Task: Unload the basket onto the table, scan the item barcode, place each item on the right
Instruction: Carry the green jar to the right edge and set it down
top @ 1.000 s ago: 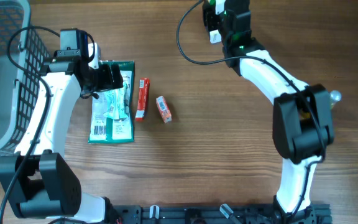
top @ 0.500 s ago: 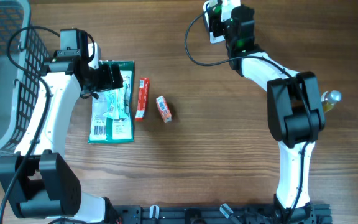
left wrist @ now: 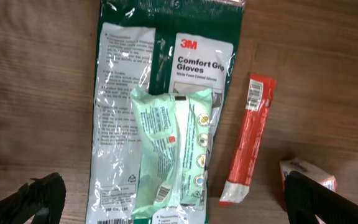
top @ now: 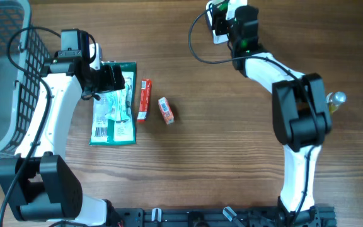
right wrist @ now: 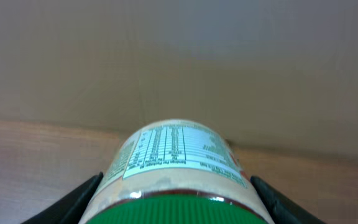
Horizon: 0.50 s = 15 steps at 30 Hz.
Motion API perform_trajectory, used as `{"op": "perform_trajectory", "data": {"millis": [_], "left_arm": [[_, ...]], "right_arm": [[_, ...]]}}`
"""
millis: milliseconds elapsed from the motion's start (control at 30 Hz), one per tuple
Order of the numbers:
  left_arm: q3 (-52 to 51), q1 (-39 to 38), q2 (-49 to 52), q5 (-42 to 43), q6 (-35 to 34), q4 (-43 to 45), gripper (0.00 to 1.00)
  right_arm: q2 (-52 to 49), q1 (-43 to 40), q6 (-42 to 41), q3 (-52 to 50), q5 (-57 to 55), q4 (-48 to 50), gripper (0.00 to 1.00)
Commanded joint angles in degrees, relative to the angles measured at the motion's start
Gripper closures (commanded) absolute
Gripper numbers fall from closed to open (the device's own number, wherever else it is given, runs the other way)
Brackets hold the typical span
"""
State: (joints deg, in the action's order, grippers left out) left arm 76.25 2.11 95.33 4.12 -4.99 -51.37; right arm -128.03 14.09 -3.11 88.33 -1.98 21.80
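The right pincer (top: pixel 223 23), clasping the jar (right wrist: pixel 178 158), has shifted slightly rightward since a second ago.

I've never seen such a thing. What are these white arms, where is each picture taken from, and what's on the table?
They are two robot arms at a wooden table, each ending in a two-finger gripper. One picture looks down from above; the other two come from cameras on the wrists. The left gripper hangs open over a green gloves pack with a pale green packet on it. Beside it lie a red stick packet and a small orange box; a grey basket stands at the left. The right gripper holds a green-lidded jar with a printed label.
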Motion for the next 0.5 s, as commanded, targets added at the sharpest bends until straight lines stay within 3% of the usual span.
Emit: {"op": "perform_trajectory", "data": {"millis": [0, 133, 233, 333, 467], "left_arm": [[0.59, 0.26, -0.72, -0.35, 0.07, -0.07, 0.00], [0.59, 0.26, -0.72, -0.35, 0.07, -0.07, 0.00], [0.59, 0.26, -0.72, -0.35, 0.09, -0.07, 0.00], [0.59, 0.26, -0.72, -0.35, 0.07, -0.07, 0.00], [0.59, 0.26, -0.72, -0.35, 0.07, -0.07, 0.00]], "right_arm": [[16.31, 0.09, -1.66, 1.11, -1.31, -15.37, 0.96], [26.64, 0.09, -1.99, 1.11, -1.38, -46.75, 0.96], [26.97, 0.09, -2.32, 0.92, -1.36, -65.99, 0.95], [26.12, 0.09, -6.19, -3.37, -1.40, -77.77, 0.93], [26.12, 0.07, -8.04, -13.31, -2.62, -76.24, 0.84]]}}
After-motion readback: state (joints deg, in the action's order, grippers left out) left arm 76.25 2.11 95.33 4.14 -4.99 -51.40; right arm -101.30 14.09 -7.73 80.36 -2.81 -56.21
